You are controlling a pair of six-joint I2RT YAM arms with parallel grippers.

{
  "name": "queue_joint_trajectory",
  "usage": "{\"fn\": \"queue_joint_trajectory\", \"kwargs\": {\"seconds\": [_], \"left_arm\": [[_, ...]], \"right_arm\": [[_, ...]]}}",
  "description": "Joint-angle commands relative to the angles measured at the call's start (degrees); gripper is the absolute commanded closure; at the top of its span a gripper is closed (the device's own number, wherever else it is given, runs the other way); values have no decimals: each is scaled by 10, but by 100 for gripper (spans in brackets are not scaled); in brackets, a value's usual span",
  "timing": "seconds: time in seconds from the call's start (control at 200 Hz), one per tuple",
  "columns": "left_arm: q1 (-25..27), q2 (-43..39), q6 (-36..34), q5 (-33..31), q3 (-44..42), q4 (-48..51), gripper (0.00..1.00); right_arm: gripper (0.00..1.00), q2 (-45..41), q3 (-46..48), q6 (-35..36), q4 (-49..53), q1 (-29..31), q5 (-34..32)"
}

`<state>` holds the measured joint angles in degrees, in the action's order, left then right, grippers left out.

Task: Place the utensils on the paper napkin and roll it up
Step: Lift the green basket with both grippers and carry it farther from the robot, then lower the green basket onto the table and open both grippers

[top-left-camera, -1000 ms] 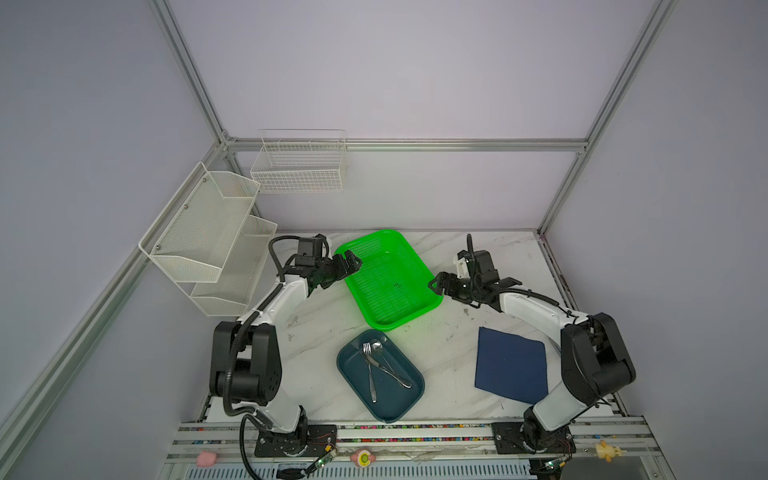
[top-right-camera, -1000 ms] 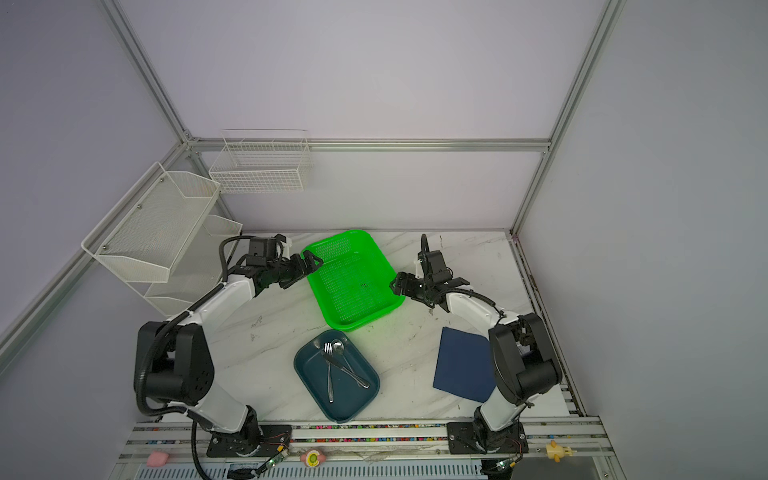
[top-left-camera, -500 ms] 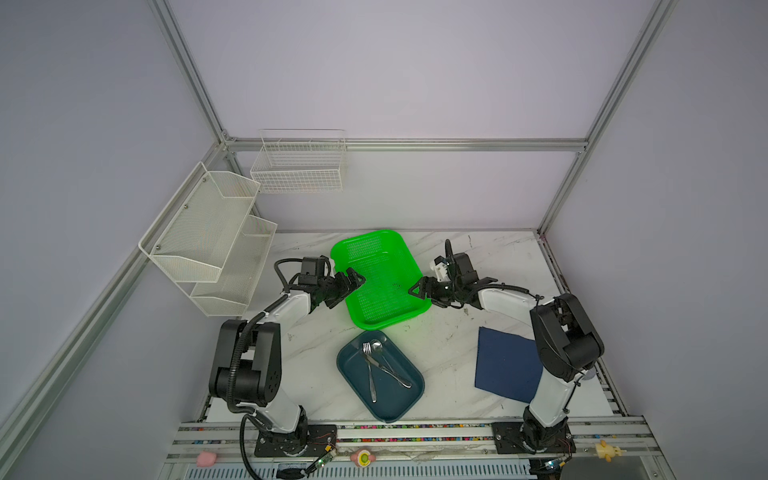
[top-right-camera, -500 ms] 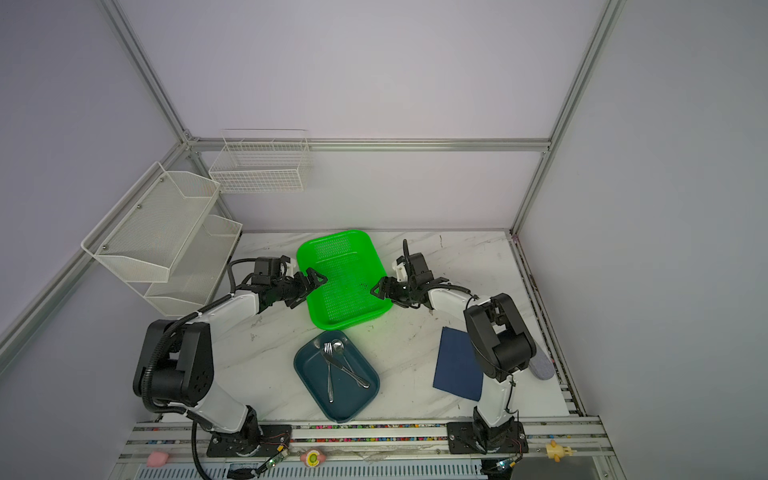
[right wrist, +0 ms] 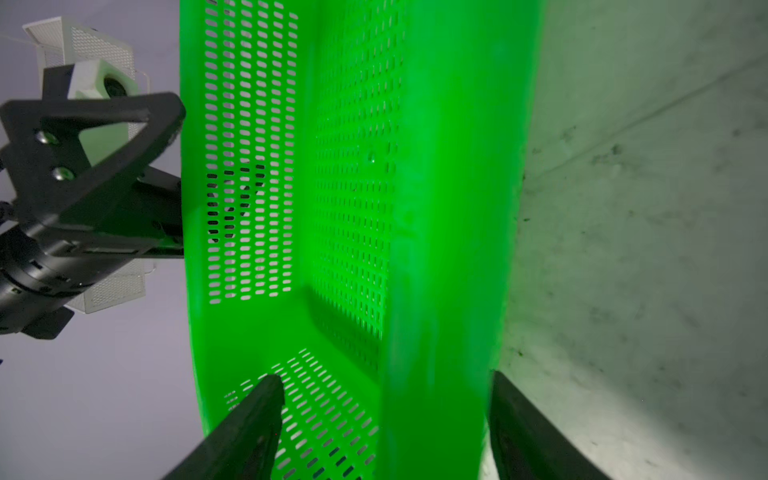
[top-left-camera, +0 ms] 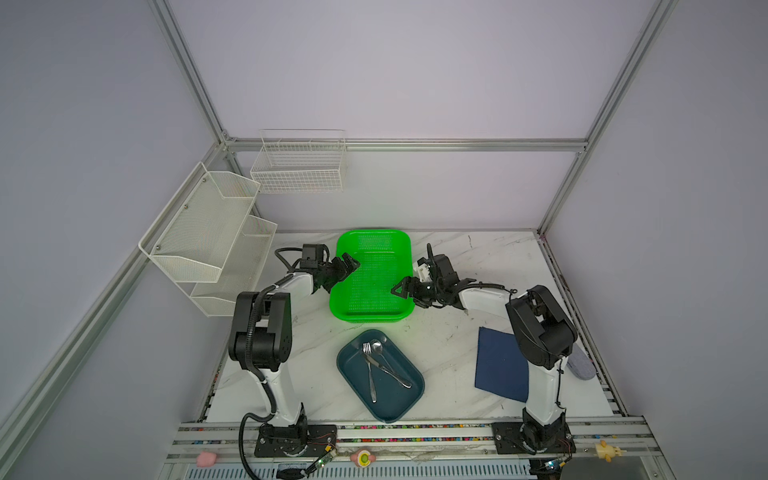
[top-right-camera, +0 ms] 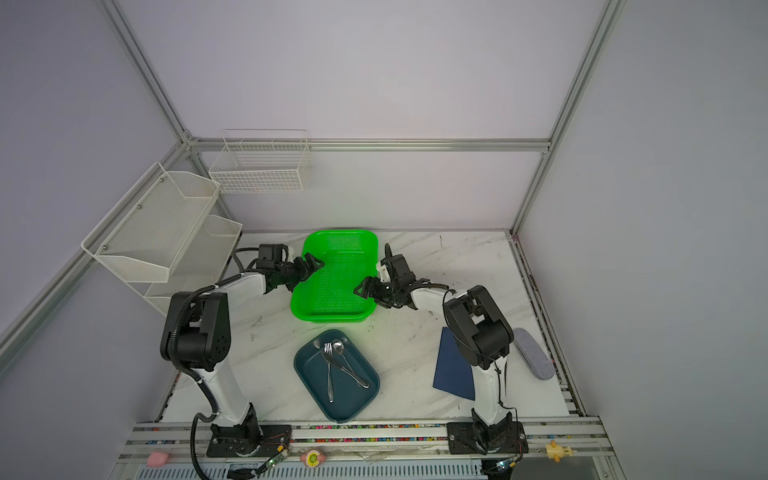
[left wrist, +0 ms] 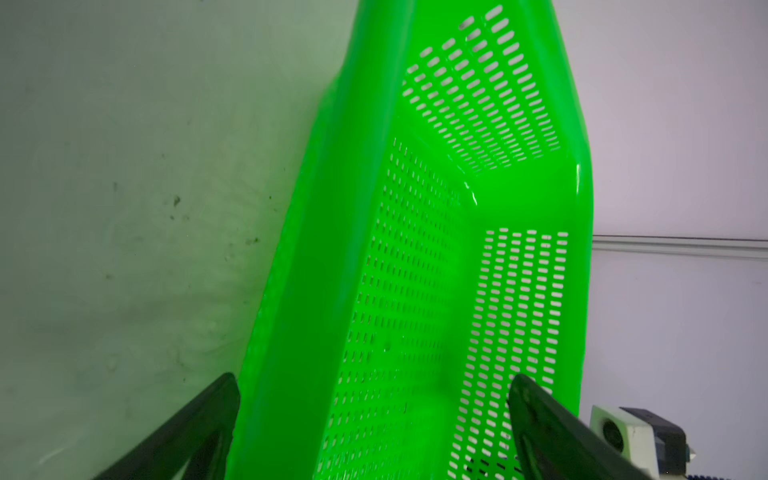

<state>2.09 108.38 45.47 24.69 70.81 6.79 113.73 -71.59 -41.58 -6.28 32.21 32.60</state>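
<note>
The utensils, a fork [top-left-camera: 369,374], a spoon [top-left-camera: 376,346] and a knife [top-left-camera: 390,370], lie together in the dark teal tray [top-left-camera: 399,404] near the table's front; in both top views they show, fork [top-right-camera: 330,374]. The paper napkin [top-left-camera: 498,365] lies flat at the right, partly hidden by the right arm, napkin [top-right-camera: 452,370]. Both grippers are at the green basket [top-left-camera: 374,291], away from the utensils. My left gripper [top-left-camera: 350,262] [left wrist: 372,380] stands open astride its left wall. My right gripper [top-left-camera: 398,287] [right wrist: 385,376] stands open astride its right wall.
The perforated green basket [top-right-camera: 336,286] [left wrist: 415,249] [right wrist: 353,208] sits at the back centre, holding nothing. White mesh shelves [top-left-camera: 208,232] hang at the left and a wire basket [top-left-camera: 299,166] on the back wall. A grey oblong pad [top-right-camera: 534,353] lies at the right edge.
The green basket has turned from a diagonal to square with the table. Both grippers have closed in on its side walls; the right arm has folded inward and its jaws narrowed slightly.
</note>
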Motion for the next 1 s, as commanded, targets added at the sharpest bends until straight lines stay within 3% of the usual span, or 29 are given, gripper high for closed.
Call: {"fn": "queue_joint_trajectory", "kwargs": {"seconds": [0.0, 0.26, 0.36, 0.68, 0.845, 0.995], "left_arm": [[-9, 12, 5, 4, 64, -14, 0], [-20, 35, -35, -60, 134, 80, 0], [-23, 12, -53, -84, 129, 109, 0], [-23, -100, -89, -121, 45, 146, 0], [-17, -202, -105, -136, -42, 167, 0], [-11, -346, -107, -126, -158, 176, 0]], "right_arm": [[22, 16, -25, -31, -44, 3, 4], [20, 37, -52, -39, -42, 4, 21], [14, 9, -51, -18, 17, 2, -33], [13, -149, 29, 120, 165, 2, -135], [15, -241, 128, 155, 190, 20, -54], [19, -310, 216, 122, 177, 61, -20]]}}
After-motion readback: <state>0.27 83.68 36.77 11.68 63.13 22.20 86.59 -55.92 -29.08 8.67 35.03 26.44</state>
